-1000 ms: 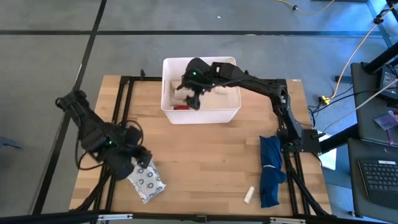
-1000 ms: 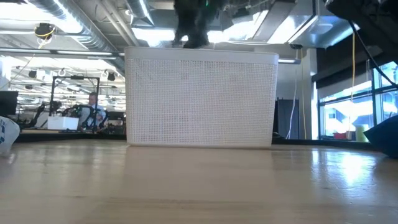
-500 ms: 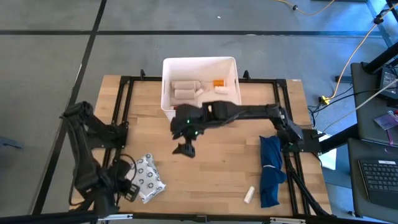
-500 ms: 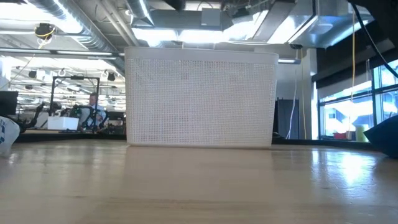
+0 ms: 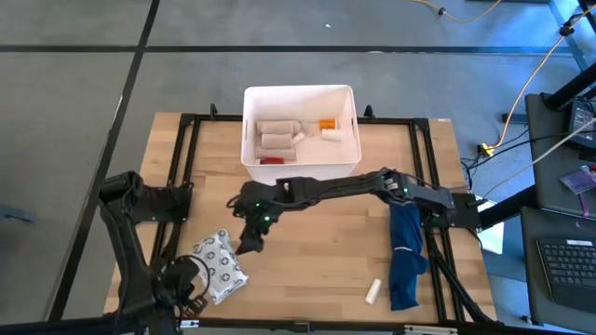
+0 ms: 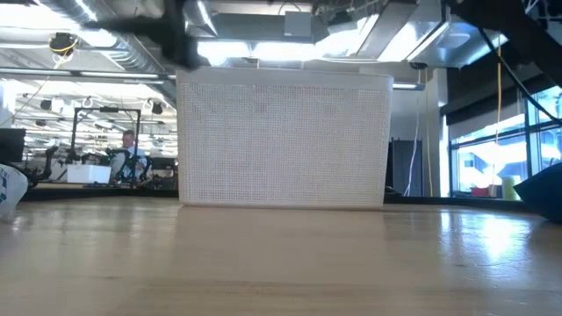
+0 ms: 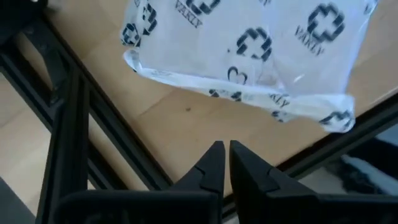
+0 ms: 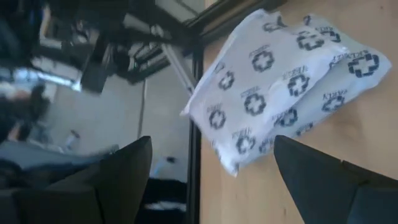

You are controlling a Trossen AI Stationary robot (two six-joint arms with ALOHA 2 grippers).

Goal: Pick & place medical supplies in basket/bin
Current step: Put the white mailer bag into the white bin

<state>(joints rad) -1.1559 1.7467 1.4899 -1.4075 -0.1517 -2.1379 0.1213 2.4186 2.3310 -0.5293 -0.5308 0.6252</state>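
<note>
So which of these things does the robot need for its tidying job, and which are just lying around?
For the job:
- white bin, with rolls and a tiny orange bottle inside
- crinkly packet
- small white tube
- long dark-blue cloth
- right pincer, open, heading for the packet

Just lying about:
- black frame rails
</note>
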